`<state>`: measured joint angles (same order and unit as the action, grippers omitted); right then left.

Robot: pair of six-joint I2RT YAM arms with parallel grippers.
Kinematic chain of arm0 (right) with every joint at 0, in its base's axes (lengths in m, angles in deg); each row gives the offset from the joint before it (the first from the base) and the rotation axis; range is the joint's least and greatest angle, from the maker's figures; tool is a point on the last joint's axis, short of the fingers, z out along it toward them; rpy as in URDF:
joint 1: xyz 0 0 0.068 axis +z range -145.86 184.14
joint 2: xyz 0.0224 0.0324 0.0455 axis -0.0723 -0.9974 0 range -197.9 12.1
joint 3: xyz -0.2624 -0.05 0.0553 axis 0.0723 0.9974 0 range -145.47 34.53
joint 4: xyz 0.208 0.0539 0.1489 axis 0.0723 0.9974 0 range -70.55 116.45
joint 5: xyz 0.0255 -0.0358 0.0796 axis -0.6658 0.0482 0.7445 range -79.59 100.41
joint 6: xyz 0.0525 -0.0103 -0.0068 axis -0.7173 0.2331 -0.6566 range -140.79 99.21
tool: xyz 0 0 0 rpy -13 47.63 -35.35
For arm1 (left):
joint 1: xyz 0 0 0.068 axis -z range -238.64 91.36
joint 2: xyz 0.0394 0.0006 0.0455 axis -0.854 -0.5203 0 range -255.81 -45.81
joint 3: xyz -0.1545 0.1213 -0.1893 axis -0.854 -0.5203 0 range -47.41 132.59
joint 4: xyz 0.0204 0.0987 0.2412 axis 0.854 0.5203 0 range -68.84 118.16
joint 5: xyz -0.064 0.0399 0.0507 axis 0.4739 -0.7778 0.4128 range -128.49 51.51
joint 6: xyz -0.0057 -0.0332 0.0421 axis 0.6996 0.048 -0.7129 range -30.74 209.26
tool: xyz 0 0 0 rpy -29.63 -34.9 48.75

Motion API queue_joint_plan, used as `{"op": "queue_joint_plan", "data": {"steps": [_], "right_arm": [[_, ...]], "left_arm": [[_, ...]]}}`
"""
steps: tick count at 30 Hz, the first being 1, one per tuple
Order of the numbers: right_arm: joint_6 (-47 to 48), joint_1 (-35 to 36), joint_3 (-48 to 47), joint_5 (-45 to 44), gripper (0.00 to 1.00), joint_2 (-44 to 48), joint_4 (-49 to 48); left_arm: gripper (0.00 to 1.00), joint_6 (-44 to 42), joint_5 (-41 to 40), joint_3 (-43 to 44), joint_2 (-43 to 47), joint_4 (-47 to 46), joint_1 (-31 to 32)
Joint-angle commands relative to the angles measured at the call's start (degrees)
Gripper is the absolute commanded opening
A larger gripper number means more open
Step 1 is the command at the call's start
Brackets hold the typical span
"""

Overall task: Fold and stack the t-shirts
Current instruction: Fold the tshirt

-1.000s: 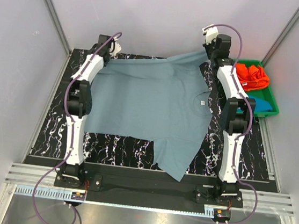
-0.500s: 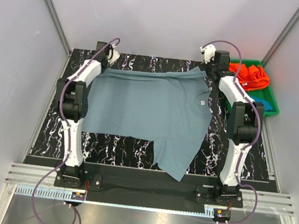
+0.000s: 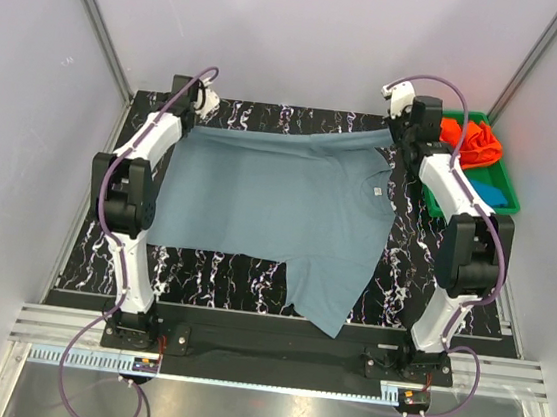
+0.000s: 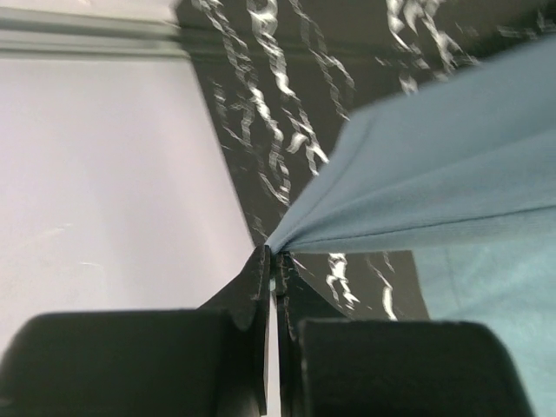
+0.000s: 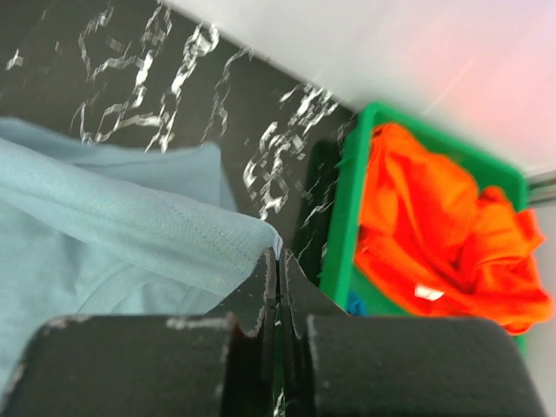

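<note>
My left fingers [image 4: 268,271] and right fingers [image 5: 271,265] each pinch the far edge of the grey shirt [image 3: 269,202], spread on the table [image 3: 221,267].

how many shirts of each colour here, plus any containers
grey-blue t-shirt: 1
orange t-shirt: 1
teal-blue t-shirt: 1
green tray: 1
total: 4

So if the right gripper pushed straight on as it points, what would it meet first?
Ahead of the right gripper, probably the marbled table beside the green tray; depth is unclear.
</note>
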<state>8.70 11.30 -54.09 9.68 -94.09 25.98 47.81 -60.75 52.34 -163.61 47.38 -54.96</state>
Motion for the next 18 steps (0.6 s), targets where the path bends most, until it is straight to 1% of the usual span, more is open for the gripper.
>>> {"op": "queue_joint_plan", "data": {"steps": [1, 8, 11, 18], "right_arm": [[-1.0, 0.3, 1.6, 0.5, 0.0, 1.2, 0.4], [-0.9, 0.4, 5.4, 0.6, 0.0, 0.6, 0.9], [-1.4, 0.4, 6.2, 2.1, 0.0, 0.6, 1.6], [-0.8, 0.5, 8.7, 2.4, 0.0, -0.2, 1.6]], "left_arm": [[0.0, 1.4, 1.0, -1.4, 2.4, 1.2, -0.6], [0.0, 4.2, 3.1, -3.6, 2.0, 4.5, -0.6], [0.0, 5.6, 3.9, -4.6, 2.2, 5.3, -0.6], [0.0, 7.2, 4.9, -5.3, 1.4, 8.3, -0.5]]}}
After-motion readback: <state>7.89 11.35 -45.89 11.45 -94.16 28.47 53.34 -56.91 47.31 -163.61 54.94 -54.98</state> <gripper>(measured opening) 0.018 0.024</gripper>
